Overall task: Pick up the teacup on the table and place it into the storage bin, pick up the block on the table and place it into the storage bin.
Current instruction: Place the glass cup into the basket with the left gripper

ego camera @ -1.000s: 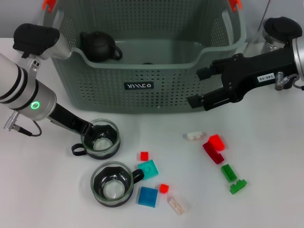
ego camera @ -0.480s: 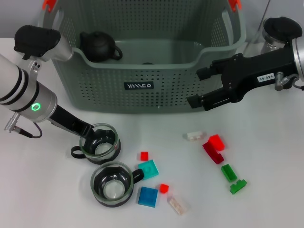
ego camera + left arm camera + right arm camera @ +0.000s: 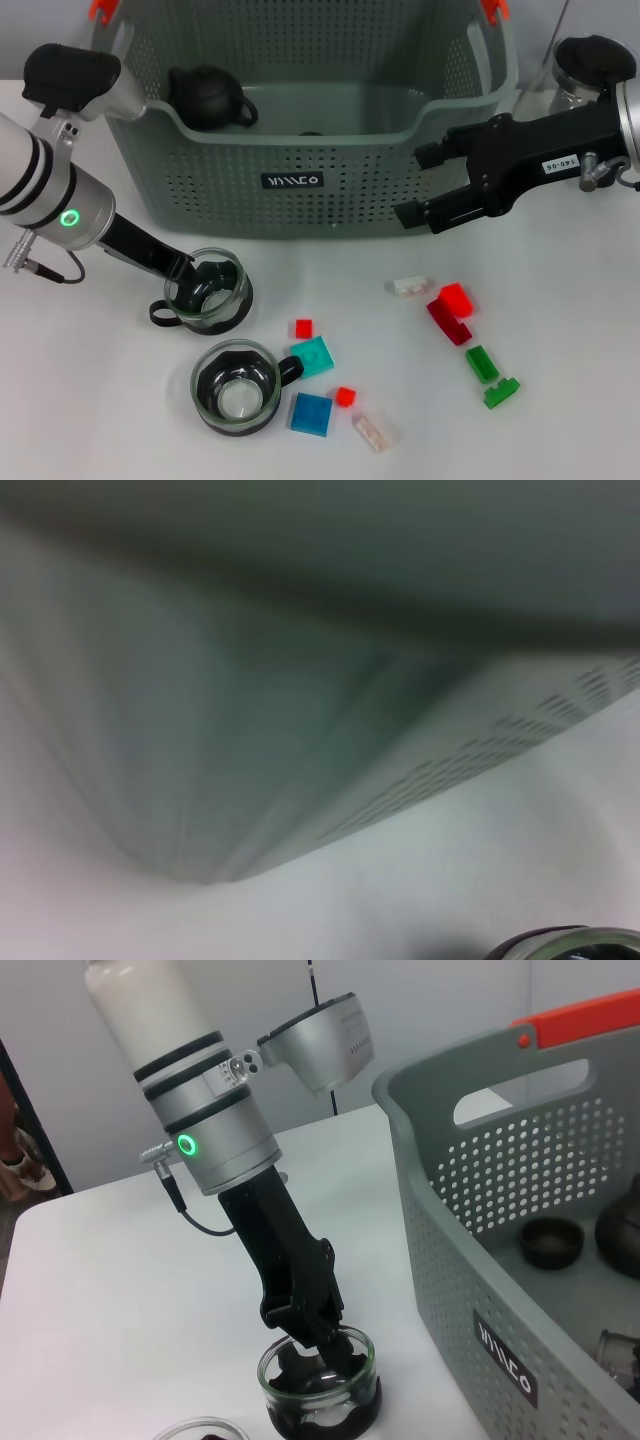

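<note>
A glass teacup [image 3: 215, 292] with a black base sits tilted on the table in front of the storage bin [image 3: 300, 205]. My left gripper [image 3: 186, 272] is shut on its rim, one finger inside the cup. The right wrist view shows this grip, with the left gripper [image 3: 312, 1332] on the teacup [image 3: 320, 1385] beside the storage bin [image 3: 480, 1250]. A second teacup [image 3: 235, 385] stands nearer me. Beside it lie a blue block [image 3: 311, 412] and a teal block [image 3: 314, 355]. My right gripper [image 3: 410, 185] hangs open by the bin's right front, holding nothing.
A black teapot [image 3: 207, 97] rests inside the bin, and a black lid [image 3: 551, 1243] lies on its floor. Small red blocks [image 3: 303, 328], a clear block [image 3: 373, 432], a white block [image 3: 409, 286], red blocks [image 3: 455, 298] and green blocks [image 3: 481, 363] are scattered at right.
My left gripper has closed in on the teacup's rim and pulled up a little, so the cup has shifted slightly and now tilts. The right arm has not moved.
</note>
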Motion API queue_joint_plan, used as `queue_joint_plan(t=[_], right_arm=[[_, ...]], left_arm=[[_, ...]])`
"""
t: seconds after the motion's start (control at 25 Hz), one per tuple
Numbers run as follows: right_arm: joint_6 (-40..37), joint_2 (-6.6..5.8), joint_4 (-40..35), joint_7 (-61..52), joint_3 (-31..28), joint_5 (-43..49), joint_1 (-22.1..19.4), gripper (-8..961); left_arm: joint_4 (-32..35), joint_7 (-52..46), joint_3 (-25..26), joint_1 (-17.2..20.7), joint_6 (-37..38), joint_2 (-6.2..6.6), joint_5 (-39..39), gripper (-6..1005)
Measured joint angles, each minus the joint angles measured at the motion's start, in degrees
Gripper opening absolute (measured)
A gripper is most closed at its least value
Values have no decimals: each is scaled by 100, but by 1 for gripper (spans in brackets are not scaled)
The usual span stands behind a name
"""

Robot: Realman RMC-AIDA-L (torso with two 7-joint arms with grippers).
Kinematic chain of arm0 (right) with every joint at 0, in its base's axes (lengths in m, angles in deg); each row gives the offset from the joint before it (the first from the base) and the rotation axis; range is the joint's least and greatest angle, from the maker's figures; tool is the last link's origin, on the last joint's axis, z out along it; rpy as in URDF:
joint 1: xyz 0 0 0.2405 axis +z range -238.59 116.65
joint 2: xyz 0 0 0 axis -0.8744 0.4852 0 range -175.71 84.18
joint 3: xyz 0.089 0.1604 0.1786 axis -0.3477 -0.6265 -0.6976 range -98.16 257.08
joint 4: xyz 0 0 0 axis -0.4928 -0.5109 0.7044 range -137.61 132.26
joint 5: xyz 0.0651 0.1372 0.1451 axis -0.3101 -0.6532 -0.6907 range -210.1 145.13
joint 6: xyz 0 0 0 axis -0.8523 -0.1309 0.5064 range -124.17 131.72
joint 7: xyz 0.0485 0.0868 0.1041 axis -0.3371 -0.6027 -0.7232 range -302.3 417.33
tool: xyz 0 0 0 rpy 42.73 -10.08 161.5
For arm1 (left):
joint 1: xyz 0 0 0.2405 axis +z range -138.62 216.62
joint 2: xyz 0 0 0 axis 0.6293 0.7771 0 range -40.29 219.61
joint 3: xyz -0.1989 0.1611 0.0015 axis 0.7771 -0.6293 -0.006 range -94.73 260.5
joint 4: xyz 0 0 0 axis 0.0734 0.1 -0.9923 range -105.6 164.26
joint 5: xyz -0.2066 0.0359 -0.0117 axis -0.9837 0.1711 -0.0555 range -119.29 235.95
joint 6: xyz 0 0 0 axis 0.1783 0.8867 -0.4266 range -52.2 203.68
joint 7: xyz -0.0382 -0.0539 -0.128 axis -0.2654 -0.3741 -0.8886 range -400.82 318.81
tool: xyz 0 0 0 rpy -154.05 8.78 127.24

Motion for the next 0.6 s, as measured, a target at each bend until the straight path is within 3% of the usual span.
queue_joint_plan(t=[0.28, 0.6], right_arm=[[0, -5, 0, 0, -6, 0, -2, 949], [-18, -9, 0, -1, -22, -8, 5, 947]], left_arm=[[101, 77, 86, -31, 226, 36, -51, 50], [593, 337, 632, -60, 1448, 285, -780, 50]])
